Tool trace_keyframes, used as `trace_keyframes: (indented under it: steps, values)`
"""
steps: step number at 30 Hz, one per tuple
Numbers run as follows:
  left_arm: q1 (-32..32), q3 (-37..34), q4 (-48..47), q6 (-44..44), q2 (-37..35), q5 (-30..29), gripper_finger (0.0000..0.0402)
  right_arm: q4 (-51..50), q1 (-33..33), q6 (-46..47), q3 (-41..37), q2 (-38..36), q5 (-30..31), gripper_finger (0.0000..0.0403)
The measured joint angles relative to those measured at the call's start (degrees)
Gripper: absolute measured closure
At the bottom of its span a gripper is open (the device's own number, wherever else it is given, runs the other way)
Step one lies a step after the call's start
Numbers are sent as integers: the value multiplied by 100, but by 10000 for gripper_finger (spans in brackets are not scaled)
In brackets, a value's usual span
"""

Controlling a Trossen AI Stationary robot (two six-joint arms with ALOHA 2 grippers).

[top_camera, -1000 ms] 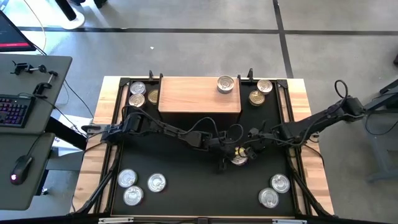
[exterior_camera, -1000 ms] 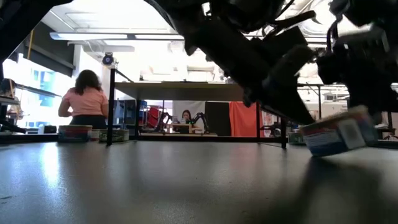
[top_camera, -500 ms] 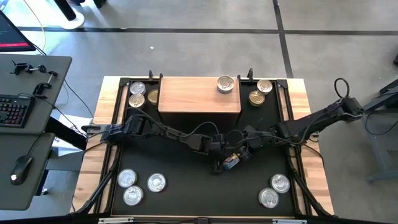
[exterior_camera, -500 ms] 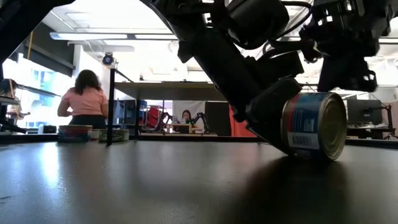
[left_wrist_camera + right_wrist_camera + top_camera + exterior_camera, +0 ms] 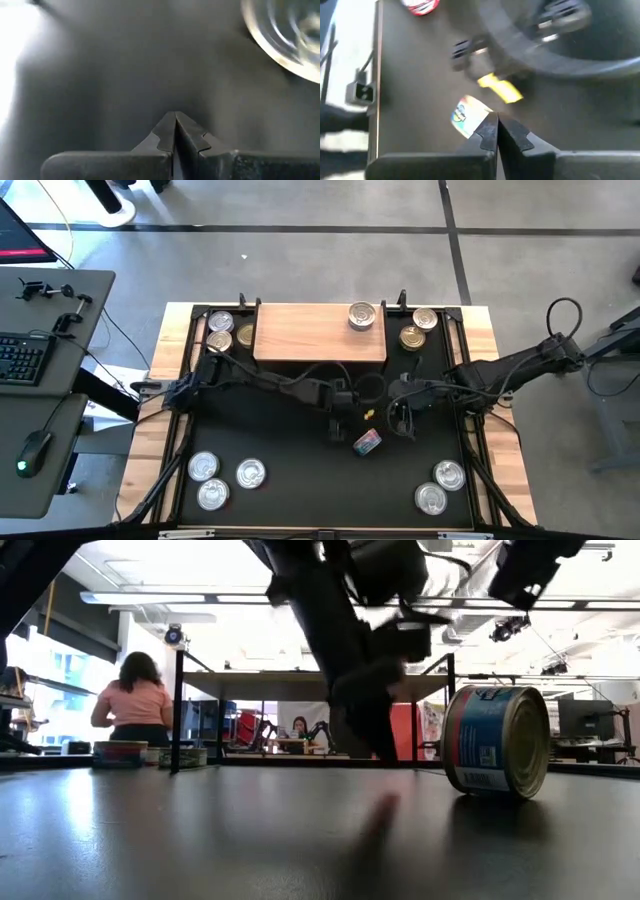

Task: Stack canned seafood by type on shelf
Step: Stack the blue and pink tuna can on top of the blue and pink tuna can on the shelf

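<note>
Now both the left tool (image 5: 337, 427) and right tool (image 5: 403, 420) are pinched together, empty, flanking a seemingly on-edge can (image 5: 367, 443).

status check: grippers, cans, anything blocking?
Left gripper, right gripper: jaws shut, empty. Blue can on edge on mat. One can on shelf. Nothing blocking.

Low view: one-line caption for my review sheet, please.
Blue-labelled can stands on its edge on the black mat, dark arms above it.
</note>
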Motion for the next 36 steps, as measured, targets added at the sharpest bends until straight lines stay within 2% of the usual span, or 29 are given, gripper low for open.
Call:
trace_keyframes:
  steps: [4,7,9,13,17,19,22,25,27,32,36]
  values:
    - [55,21,-127,-257,-418,-55,401,-61,3,-467,105,245,-755,373]
    - [-93,21,-116,-433,-706,-89,401,-71,91,-904,210,651,-1413,317]
    - [-260,19,-73,-532,-926,-177,401,-171,168,-1314,294,997,-1608,270]
    - [-640,-371,210,-1041,-1557,-566,401,-286,241,-2284,323,1675,-1431,179]
    - [-1070,-985,383,-1831,-2477,-1064,401,-320,209,-2954,323,2099,-931,123]
    - [-1326,-1171,473,-2219,-2975,-1329,401,-398,157,-3182,323,2138,-866,113]
    - [-1756,-1241,421,-2505,-3505,-2113,401,-436,109,-3408,323,2108,-843,110]
    - [-2101,-1249,392,-2536,-3780,-2938,401,-441,111,-3747,325,2091,-673,109]
    - [-2232,-1249,411,-2540,-3896,-3240,401,-507,111,-3910,325,2094,-647,109]
    - [-2365,-1251,312,-2542,-3935,-3531,401,-464,111,-4373,325,2128,-607,109]
    - [-2397,-1254,392,-2396,-4112,-3542,401,-208,83,-4493,316,2158,-268,109]
